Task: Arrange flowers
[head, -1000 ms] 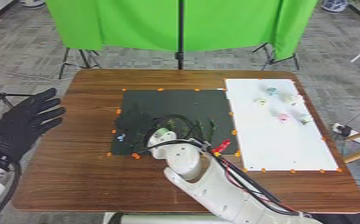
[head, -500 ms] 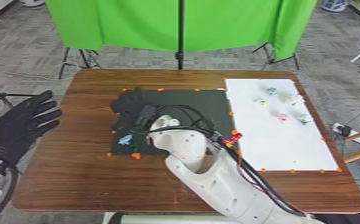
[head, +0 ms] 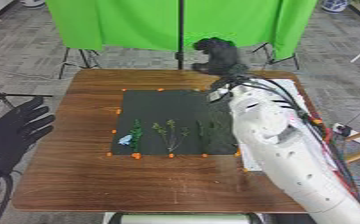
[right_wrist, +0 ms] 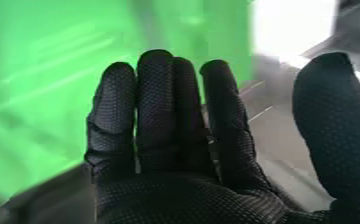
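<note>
right hand [head: 217,59], straight-fingered and empty, hangs at one o'clock before green cloth [head: 123,25], arm [head: 287,160] crossing the white sheet [head: 251,161].

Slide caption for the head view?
Black-gloved right hand near the far edge of a brown wooden table; blue flower, green stems on dark rectangular mat.

1. Right hand [head: 219,58] in a black textured fabric glove, fingers [right_wrist: 156,115] straight, thumb [right_wrist: 329,120] apart from them
2. Bright green cloth curtain [right_wrist: 39,95] behind the fingers
3. Grey surface [right_wrist: 274,122] between fingers and thumb
</note>
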You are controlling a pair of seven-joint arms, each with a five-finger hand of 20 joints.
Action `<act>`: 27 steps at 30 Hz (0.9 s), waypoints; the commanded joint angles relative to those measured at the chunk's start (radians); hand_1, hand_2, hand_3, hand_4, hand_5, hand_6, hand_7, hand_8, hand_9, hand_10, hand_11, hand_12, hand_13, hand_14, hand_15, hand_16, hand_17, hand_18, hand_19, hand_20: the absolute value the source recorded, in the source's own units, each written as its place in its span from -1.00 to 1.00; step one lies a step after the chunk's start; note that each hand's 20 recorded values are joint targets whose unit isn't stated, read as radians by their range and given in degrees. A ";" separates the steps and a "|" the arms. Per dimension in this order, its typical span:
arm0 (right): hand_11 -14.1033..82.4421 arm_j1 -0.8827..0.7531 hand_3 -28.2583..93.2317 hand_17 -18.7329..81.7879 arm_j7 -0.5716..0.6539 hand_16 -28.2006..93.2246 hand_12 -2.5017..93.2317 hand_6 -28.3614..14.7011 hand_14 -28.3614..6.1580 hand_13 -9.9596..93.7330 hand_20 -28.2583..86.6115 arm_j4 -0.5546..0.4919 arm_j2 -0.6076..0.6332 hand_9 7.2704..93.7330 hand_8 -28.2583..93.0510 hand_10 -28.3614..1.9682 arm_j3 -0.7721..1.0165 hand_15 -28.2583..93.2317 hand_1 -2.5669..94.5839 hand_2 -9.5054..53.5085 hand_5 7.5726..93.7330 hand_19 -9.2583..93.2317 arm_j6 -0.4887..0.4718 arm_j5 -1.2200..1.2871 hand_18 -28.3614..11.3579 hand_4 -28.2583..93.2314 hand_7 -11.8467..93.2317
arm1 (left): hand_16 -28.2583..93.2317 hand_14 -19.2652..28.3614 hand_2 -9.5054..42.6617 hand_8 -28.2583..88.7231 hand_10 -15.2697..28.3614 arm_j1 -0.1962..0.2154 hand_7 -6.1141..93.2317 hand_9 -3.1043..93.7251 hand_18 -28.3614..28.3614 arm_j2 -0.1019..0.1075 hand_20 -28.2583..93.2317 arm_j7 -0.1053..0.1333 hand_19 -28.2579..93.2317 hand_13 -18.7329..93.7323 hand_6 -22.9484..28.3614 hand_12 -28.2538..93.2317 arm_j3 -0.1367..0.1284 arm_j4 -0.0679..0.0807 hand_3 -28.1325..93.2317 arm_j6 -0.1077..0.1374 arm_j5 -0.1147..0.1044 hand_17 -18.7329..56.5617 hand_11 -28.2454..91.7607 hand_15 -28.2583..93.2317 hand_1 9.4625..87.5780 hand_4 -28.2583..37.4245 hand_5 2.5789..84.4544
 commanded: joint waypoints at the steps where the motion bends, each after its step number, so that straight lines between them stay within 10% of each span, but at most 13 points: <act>1: 0.13 -0.316 0.93 -0.20 0.125 -0.33 -0.53 0.12 0.10 -0.05 0.10 -0.097 0.339 -0.23 -0.88 0.02 0.305 0.51 -0.47 -1.00 -0.16 0.64 -0.145 -0.066 -0.40 -1.00 -0.18 | -0.62 0.34 -0.73 -0.75 0.19 0.025 -0.40 -0.50 0.67 -0.012 -0.45 0.005 0.21 -0.40 0.01 -0.36 -0.007 -0.003 0.64 -0.003 0.004 -0.79 -0.04 0.18 -0.58 -1.00 -0.38; 27: 0.20 -0.446 0.90 -0.14 0.141 -0.26 -0.52 0.28 0.30 0.20 0.15 -0.026 0.340 0.07 -0.90 0.32 0.348 0.50 -0.37 -1.00 -0.07 0.70 -0.250 -0.160 -0.38 -1.00 -0.13 | -0.62 0.34 -0.72 -0.75 0.19 0.012 -0.40 -0.50 0.67 -0.015 -0.45 -0.001 0.21 -0.40 0.01 -0.35 -0.008 0.002 0.64 -0.010 0.001 -0.79 -0.04 0.18 -0.58 -1.00 -0.38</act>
